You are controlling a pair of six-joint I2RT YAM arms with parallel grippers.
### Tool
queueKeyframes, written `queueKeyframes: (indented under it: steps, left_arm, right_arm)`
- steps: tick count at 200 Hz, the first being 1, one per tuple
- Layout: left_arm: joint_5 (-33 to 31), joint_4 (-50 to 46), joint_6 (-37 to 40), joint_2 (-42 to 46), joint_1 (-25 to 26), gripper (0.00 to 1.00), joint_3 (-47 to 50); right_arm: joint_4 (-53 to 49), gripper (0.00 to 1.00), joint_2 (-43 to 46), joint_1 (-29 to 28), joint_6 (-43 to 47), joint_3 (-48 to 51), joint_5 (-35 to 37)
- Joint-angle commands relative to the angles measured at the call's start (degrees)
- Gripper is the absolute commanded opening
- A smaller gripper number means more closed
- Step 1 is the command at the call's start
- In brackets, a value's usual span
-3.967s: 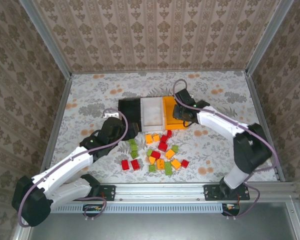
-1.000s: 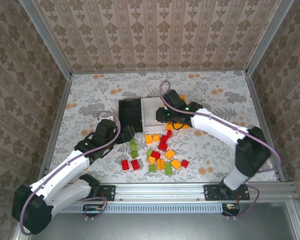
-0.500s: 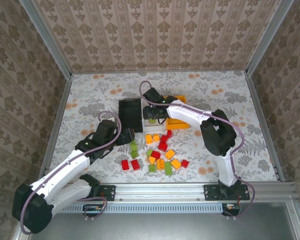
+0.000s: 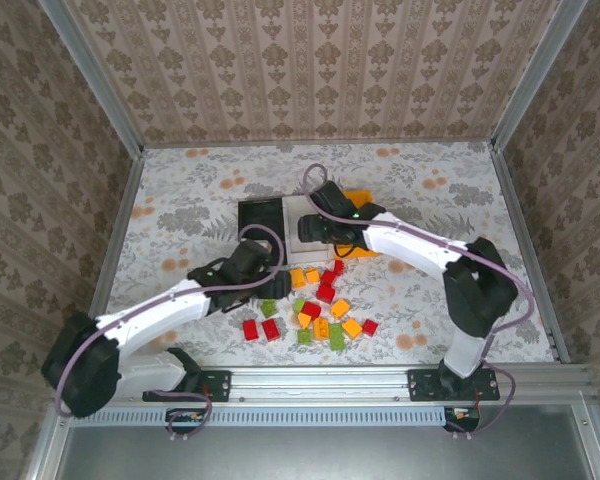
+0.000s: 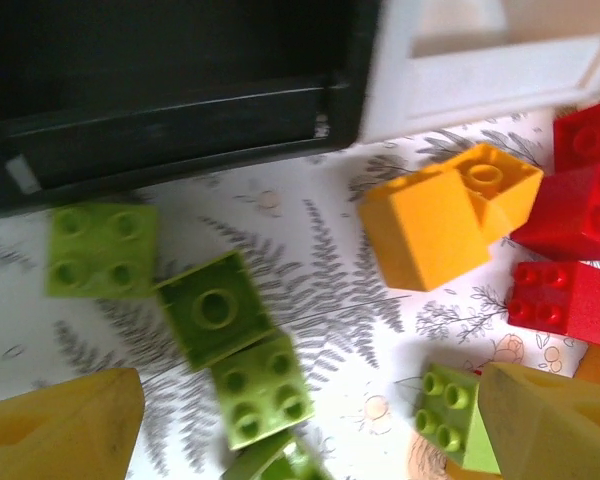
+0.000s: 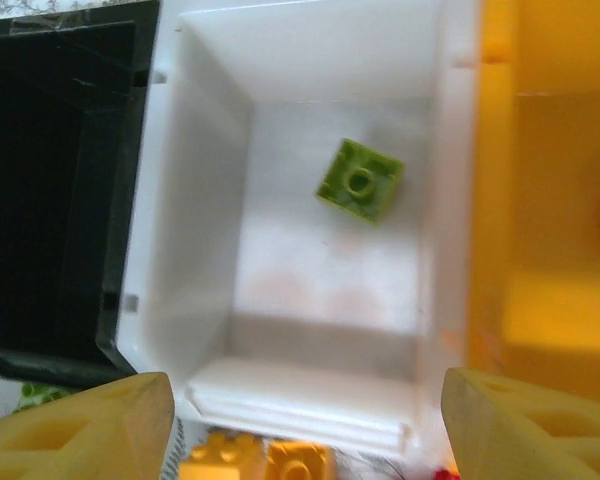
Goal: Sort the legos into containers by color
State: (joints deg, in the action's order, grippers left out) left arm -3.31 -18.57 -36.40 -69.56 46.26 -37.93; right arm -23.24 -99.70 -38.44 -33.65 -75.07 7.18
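Item: loose bricks point(image 4: 318, 308) in red, orange-yellow and green, scattered on the flowered table point(image 4: 180, 190) just beyond the arms' bases. These are the greater part of the lot and are unsorted. Item: left gripper point(image 5: 300, 440), low over the far-left edge of that heap, jaws spread wide and holding nothing. Several green bricks point(image 5: 215, 305) lie on the table between and ahead of its yellow fingertips point(image 5: 60, 430), with an orange brick point(image 5: 425, 225) and red bricks point(image 5: 565, 300) off to the right. Item: three bins in a row behind the heap. The black bin point(image 6: 60, 200) on the left looks bare as far as can be seen. The white bin point(image 6: 200, 200) in the middle holds one green brick point(image 6: 360, 180) lying flat on its floor. The orange bin point(image 6: 550, 130) on the right shows a sliver of red at the edge of view, too little to identify. Item: right gripper point(image 6: 305, 440), above the white bin, fingers well apart and empty. Assessment: sorting barely begun, with one green brick placed for certain and nearly all bricks left to move.
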Motion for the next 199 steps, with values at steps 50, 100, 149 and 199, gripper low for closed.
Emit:
queueKeyframes:
  steps: [50, 100, 149, 199]
  left_arm:
    - [-7.9, 8.4, 4.3, -16.1, 5.1, 0.78, -8.4]
    - [-9.5, 10.8, 5.1, -21.6, 4.8, 0.7, -10.0]
    - [-9.7, 9.2, 3.4, -23.4, 4.6, 0.62, -9.3]
    - [-10.0, 9.6, 2.7, -24.1, 4.5, 0.51, -8.3]
  right_arm:
    - [3.4, 0.73, 15.8, 5.1, -3.0, 14.1, 0.8]
    - [3.4, 0.73, 21.7, 7.3, -2.6, 17.5, 0.1]
    - [4.0, 0.73, 23.5, 8.0, -2.4, 18.1, -0.4]
    - [4.0, 0.73, 23.4, 8.2, -2.4, 17.8, -0.5]
